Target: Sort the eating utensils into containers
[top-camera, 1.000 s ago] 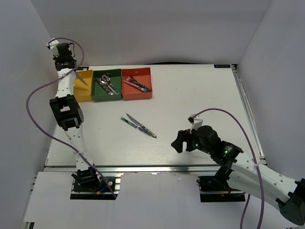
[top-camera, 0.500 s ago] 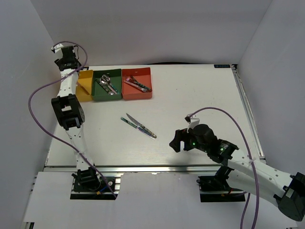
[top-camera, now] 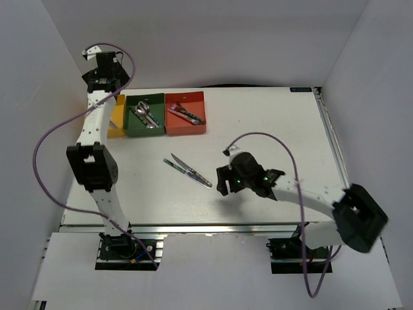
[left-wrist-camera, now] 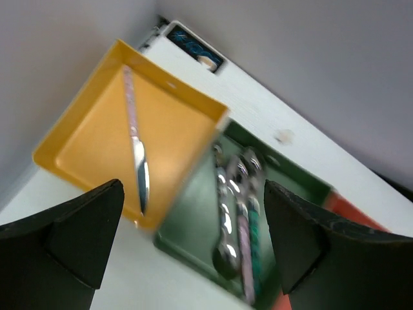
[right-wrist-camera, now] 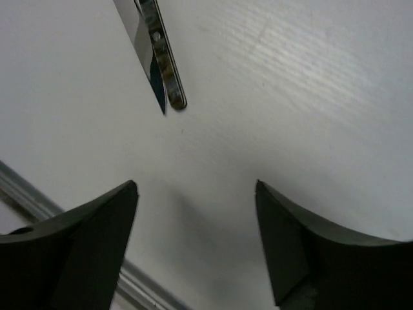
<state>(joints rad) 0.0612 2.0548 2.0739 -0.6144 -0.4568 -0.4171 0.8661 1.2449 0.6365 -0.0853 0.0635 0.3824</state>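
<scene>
Two wide empty tools: L tool [left-wrist-camera: 192, 200] above yellow bin [left-wrist-camera: 97, 139], R tool [right-wrist-camera: 195, 194] nr utensils [right-wrist-camera: 162, 61].

A slim metal knife [left-wrist-camera: 138, 165] gleams in the smooth yellow square plastic bin [left-wrist-camera: 90, 135]. The white counter [right-wrist-camera: 303, 90] looks smooth, slightly shiny.

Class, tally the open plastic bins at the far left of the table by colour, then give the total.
yellow bin: 1
dark green bin: 1
red-orange bin: 1
Total: 3
</scene>
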